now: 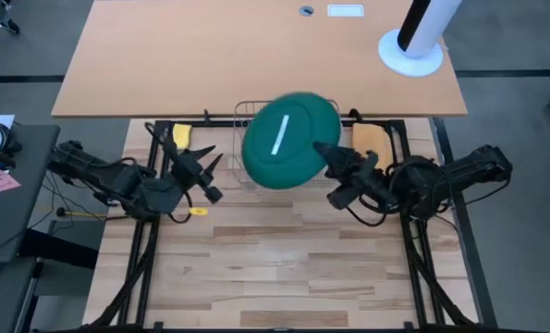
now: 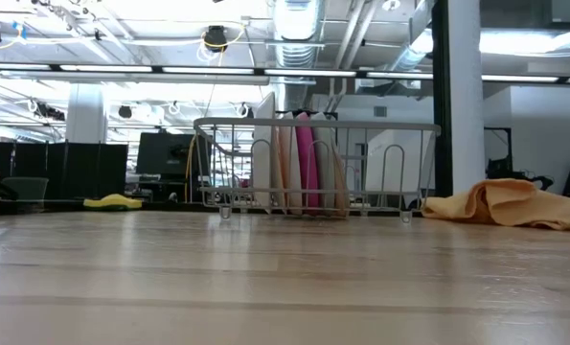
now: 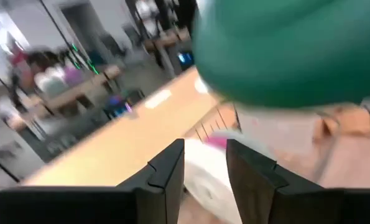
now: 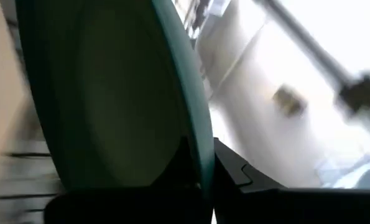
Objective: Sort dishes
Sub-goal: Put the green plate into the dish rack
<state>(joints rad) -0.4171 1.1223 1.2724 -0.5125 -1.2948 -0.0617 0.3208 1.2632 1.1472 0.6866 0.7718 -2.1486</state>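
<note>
A: Right gripper [image 1: 323, 151] pinches the round dark green plate [image 1: 288, 139] by its rim, above the wire rack [image 2: 313, 168], 12 o'clock on the table.

B: Left gripper [image 1: 214, 176] empty, narrow gap. Tip the plate upright, lower it into a free slot.

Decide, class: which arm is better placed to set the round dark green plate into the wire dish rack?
Right. The right gripper is shut on the round dark green plate's rim, holding it above the wire dish rack. The left gripper waits beside the rack, empty.
</note>
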